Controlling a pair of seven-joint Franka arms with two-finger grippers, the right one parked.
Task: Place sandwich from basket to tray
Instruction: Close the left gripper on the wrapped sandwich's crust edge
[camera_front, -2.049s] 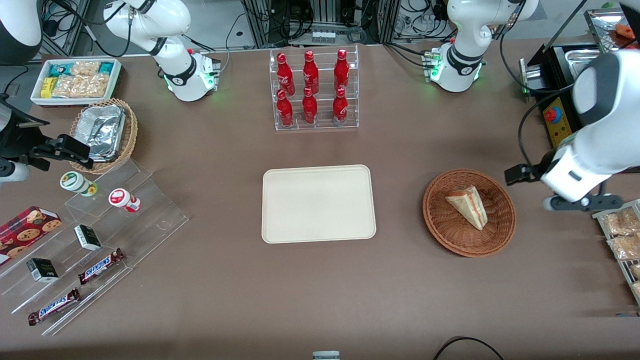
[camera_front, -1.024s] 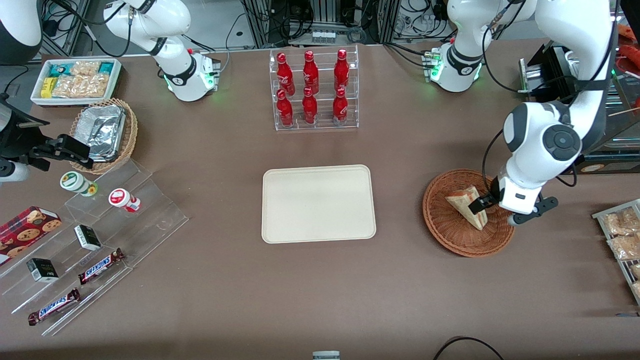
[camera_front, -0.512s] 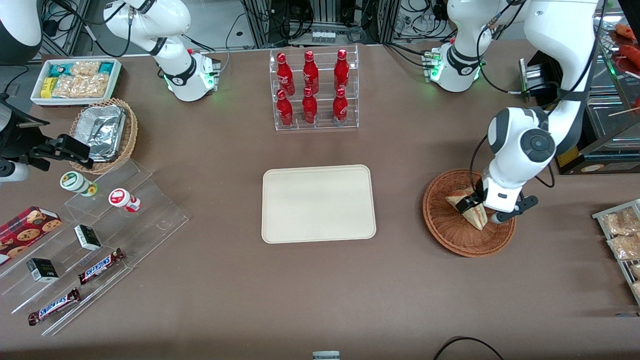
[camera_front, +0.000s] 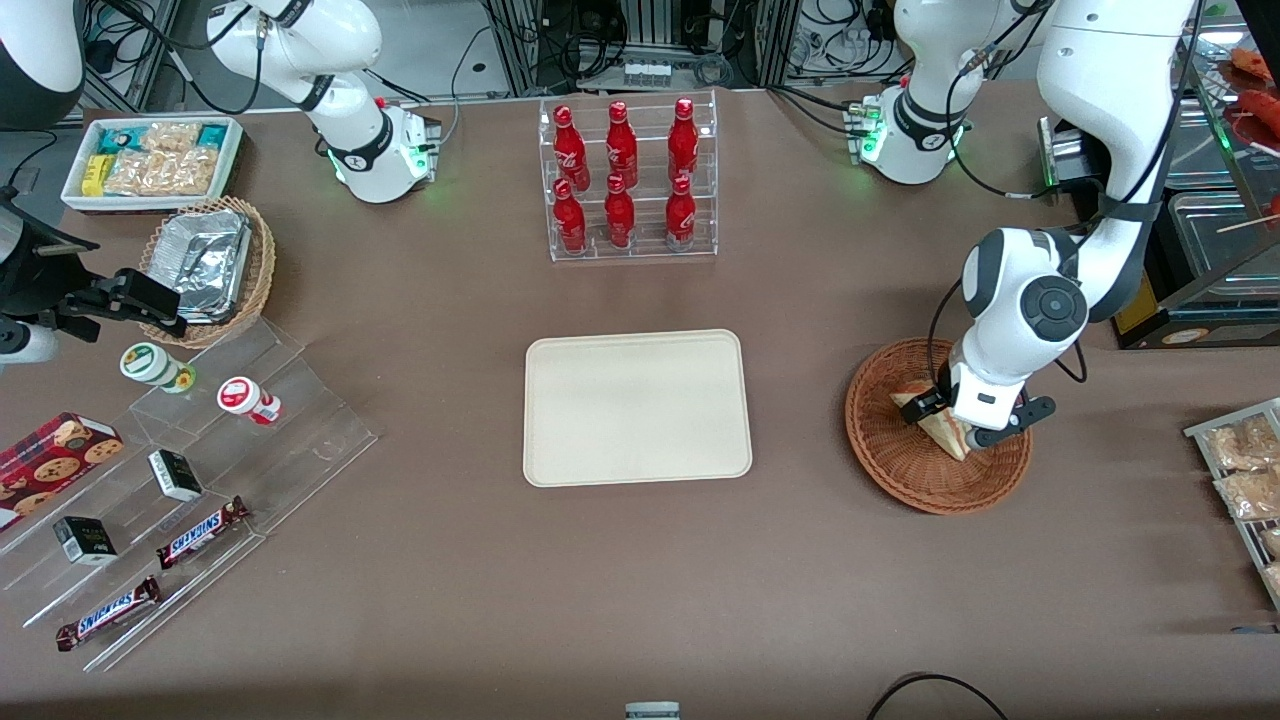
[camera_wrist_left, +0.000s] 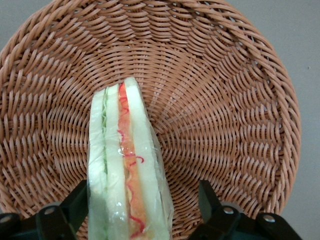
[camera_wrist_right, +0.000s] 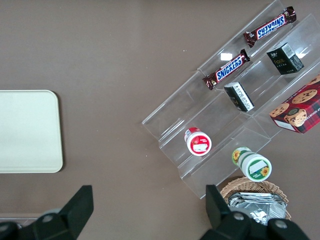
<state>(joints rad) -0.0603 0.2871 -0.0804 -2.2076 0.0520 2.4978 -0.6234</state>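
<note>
Your hand (camera_wrist_left: 142, 212) hovers over the basket (camera_front: 890, 455), fingers (camera_wrist_left: 75, 207) spread on either side of the sandwich (camera_wrist_left: 127, 175), neither pad touching it. The sandwich lies in the basket, on the open counter (camera_front: 640, 590) at the working arm's end. Bare counter separates basket from tray (camera_front: 637, 408). Only the wrist view shows the finger gaps; the front view hides them under the arm.
</note>
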